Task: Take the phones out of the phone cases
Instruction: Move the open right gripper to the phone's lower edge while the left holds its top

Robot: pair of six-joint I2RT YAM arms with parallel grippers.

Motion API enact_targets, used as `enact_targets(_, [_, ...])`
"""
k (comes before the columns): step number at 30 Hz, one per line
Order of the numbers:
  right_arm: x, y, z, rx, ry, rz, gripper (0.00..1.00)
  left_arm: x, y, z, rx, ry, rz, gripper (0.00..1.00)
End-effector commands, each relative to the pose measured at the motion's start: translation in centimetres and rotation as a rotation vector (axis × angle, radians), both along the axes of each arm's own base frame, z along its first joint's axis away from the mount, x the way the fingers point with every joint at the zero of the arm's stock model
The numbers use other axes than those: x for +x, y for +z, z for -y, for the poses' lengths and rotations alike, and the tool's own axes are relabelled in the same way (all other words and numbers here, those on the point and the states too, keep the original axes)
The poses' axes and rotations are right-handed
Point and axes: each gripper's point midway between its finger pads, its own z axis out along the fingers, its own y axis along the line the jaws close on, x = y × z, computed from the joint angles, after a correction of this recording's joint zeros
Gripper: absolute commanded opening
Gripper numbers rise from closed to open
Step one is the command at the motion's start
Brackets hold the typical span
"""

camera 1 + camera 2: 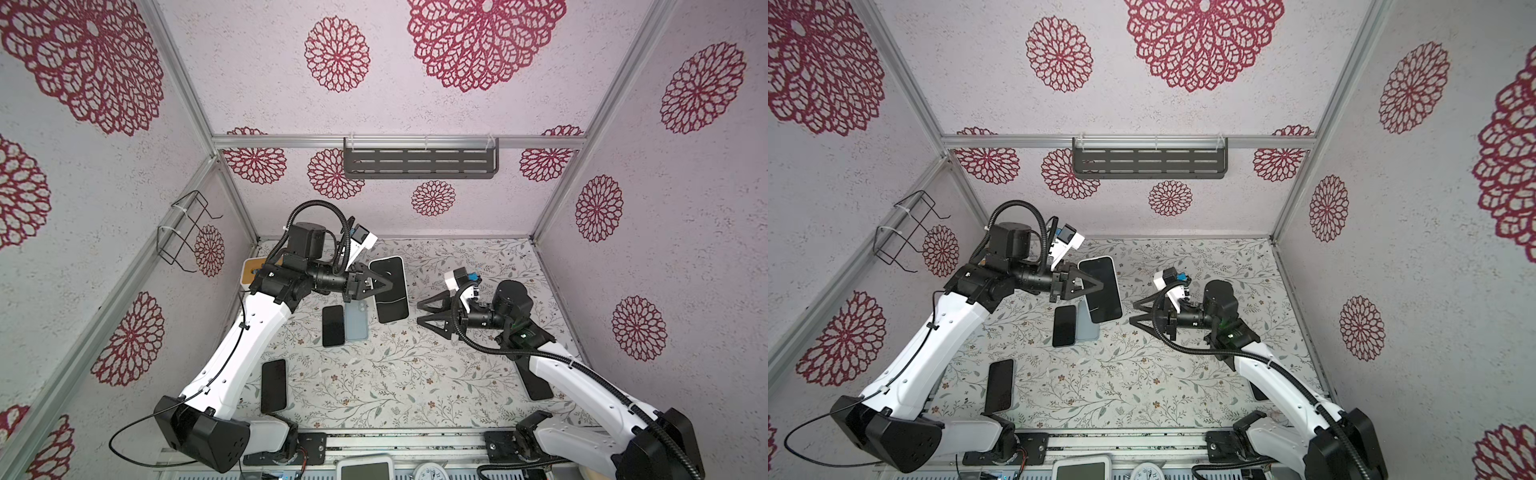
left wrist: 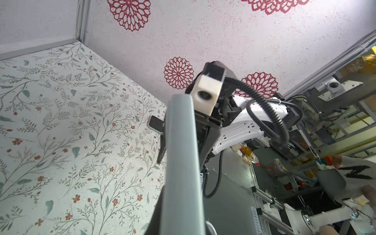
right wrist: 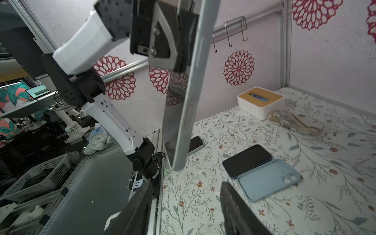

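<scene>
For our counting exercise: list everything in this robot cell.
cased phone: 1, pale grey case, held above table
bare phone: 1, black, mid-table
empty case: 1, light blue, beside bare phone
front-left phone: 1, dark, lying flat
half-hidden phone: 1, dark, under right arm
tissue box: 1, white, wooden top, back left
shelf: 1, dark grey, back wall
wire rack: 1, black, left wall
left gripper: 1, black, shut on cased phone
right gripper: 1, black, open

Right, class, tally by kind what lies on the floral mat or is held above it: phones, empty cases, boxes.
Phones: 4 (cased phone in the left gripper, bare phone, phone by the left arm's base, phone under the right arm)
Empty cases: 1 (blue case)
Boxes: 1 (white box)
Total: 6
</scene>
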Motion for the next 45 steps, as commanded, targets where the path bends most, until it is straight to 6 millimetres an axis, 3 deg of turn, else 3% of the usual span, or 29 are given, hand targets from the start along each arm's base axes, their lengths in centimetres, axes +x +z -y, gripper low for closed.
enact_targets(1, [-0.3, -1.6, -1.1, -0.081, 0.037, 0.033, 0.55, -1.3, -1.5, 0.1, 0.028, -0.091, -0.055, 0.00])
enact_targets(21, [-1.3, 0.4, -2.9, -0.001, 0.151, 0.025, 0.47, -0.9, -1.3, 1.1, 0.046, -0.111, -0.021, 0.00])
enact_targets(45, [-1.7, 0.9, -3.6, 0.040, 0.176, 0.096, 0.07, -0.6, -1.4, 1.3, 0.022, -0.103, -0.020, 0.00])
